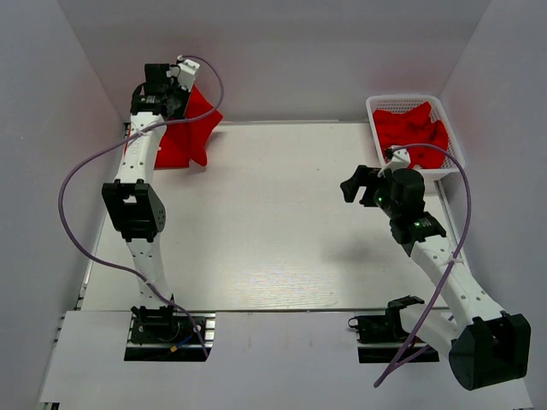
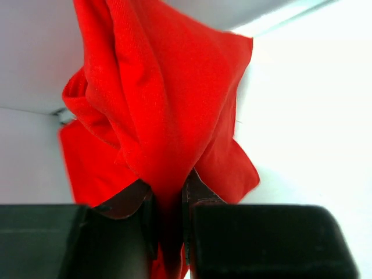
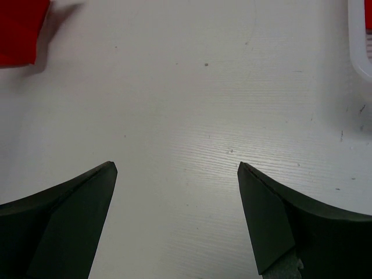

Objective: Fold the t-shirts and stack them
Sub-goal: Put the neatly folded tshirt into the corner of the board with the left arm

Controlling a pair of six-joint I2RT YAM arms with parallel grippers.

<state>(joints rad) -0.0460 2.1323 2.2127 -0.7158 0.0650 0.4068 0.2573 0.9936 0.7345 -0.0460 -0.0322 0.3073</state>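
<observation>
Nearest the lens in the left wrist view, the left jaws are set narrow and clamped on a gathered fold of one red t-shirt (image 2: 168, 104). The fabric passes straight between them and spreads out beyond in loose, bunched folds.

From the top view I read the following positions:

1. The left arm (image 1: 137, 209) is extended to the far-left corner of the surface (image 1: 273, 222). The held t-shirt (image 1: 184, 137) hangs there in a small, folded piece, close to the back wall. I cannot confirm whether its lower folds rest on the surface.
2. The right arm (image 1: 427, 239) reaches over the right half of the surface. The right jaws stand wide apart with nothing between them; in the right wrist view only bare surface shows in the gap.
3. A white lattice basket (image 1: 376, 107) sits at the far-right corner, just beyond the right arm's wrist. It contains further red t-shirts (image 1: 414, 132), crumpled together; I cannot count them.

The two arms are well apart.
</observation>
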